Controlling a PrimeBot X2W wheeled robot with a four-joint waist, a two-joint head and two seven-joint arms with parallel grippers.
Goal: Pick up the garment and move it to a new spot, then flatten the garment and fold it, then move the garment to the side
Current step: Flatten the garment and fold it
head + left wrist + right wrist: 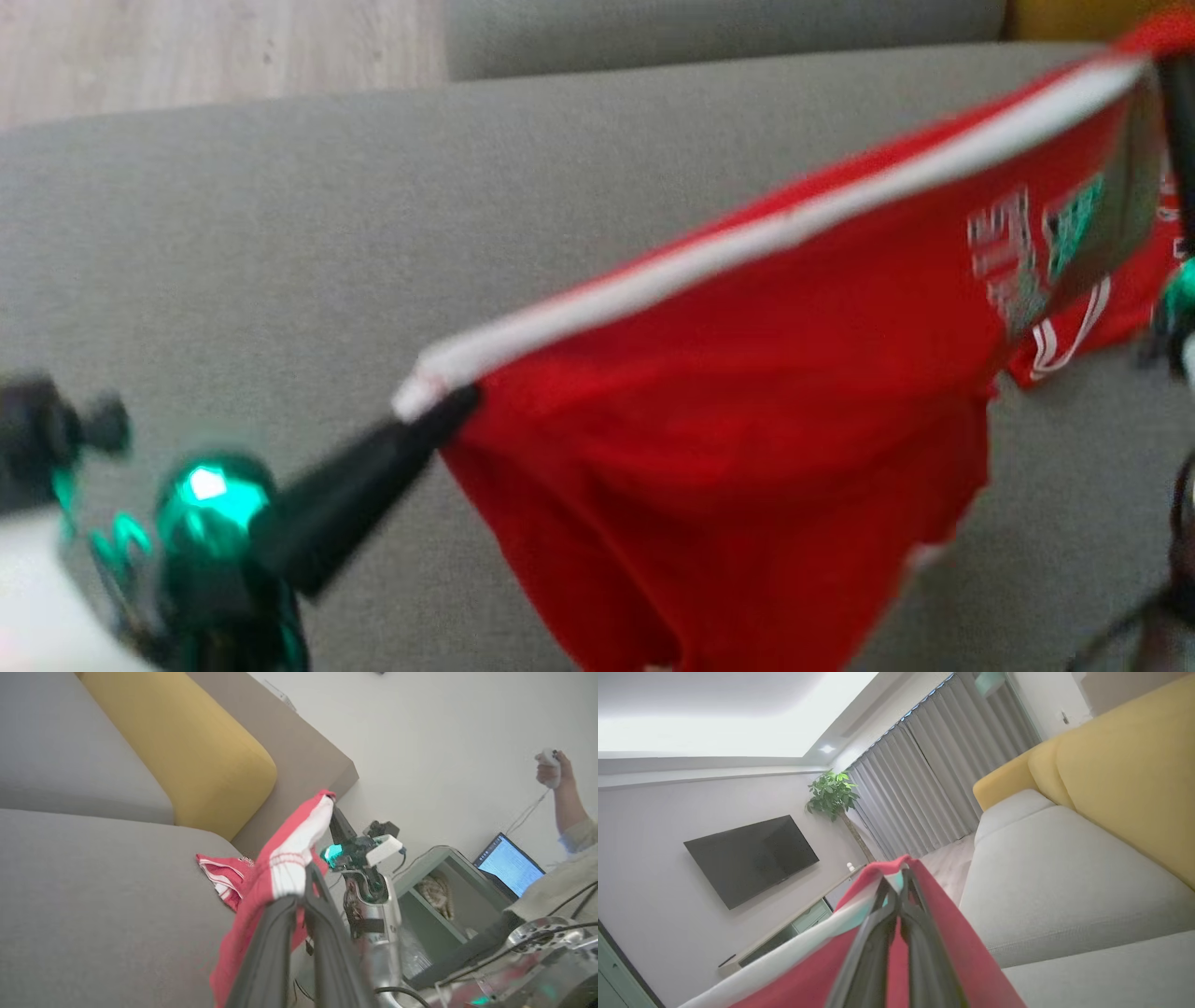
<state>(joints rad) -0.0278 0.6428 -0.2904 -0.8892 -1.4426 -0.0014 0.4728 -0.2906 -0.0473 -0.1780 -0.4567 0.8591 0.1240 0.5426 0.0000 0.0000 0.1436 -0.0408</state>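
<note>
step: carrying the garment (747,392) to a new spot, prob. the first part of the task; flatten + fold not yet begun.
L pincer (446,403): clamped narrow on the near-left end of the white band; dark fingers come up from lower left in head view. Left wrist view shows its fingers (280,933) closed w/ red cloth bunched round them.
R pincer (899,891): pinched shut on the other end of the band, red cloth draped both sides of the fingers; in head view only a blurred dark bit at far right edge.
how to do it well: keep both pincers level + apart so the band stays taut, no sag in the middle. Lower w/ the hanging hem touching the sofa (280,233) first, then draw back so the body lays out flat, not in a heap. Don't let go one side early, cloth would swing & bunch. Judgement only.
garment pos.: lifted above the grey sofa seat, stretched betw. the two pincers, rising from lower left to upper right; lower part hangs free, another red garment at right rests on the seat.
garment look: red, thin, limp fabric, white band along top edge, white + green print nr the right end, white stripes are on the other garment. Head view blurred, print unreadable.
risk: thin cloth may slip from narrow grip if pulled too hard.
</note>
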